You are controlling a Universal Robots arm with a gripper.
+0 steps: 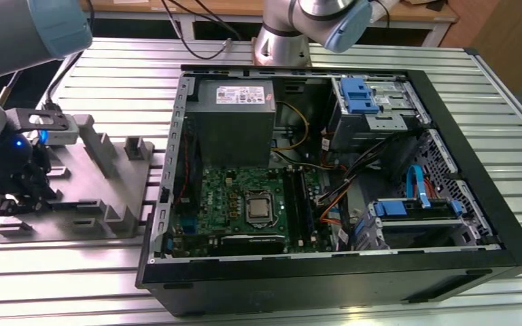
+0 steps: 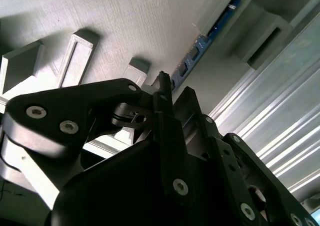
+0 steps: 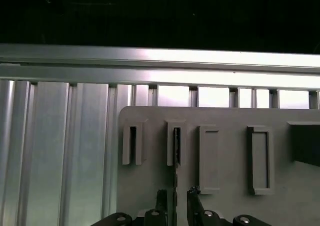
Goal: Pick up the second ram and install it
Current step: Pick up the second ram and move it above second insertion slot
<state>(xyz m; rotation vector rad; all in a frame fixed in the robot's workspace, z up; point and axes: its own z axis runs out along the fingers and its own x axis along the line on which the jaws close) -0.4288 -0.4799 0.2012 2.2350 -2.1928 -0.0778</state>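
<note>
In the exterior view, the arm reaches down at the view's left, and its gripper sits low over the near left corner of a grey plate with raised slot blocks. The plate lies on a slatted metal table. To the view's right, just beside the plate, an open black case lies on its side with a green motherboard inside. How far apart the fingers are cannot be made out from here.

In the second wrist view, the ram stands on edge, a blue strip with small dark chips. It runs through a slot block on the plate and down toward the gripper. The two black fingers are slightly parted, one on each side of the strip's near end. The table shows beyond the plate's edge.

In the first wrist view, the ram appears edge-on as a thin dark line. Its far end sits in the second slot block from the plate's edge, and its near end passes between the fingers. The gripper straddles it with a narrow gap on each side, so the fingers are a little open and are not seen pressing on it. The ram rests in its holder on the plate, not lifted. The table lies beyond.
</note>
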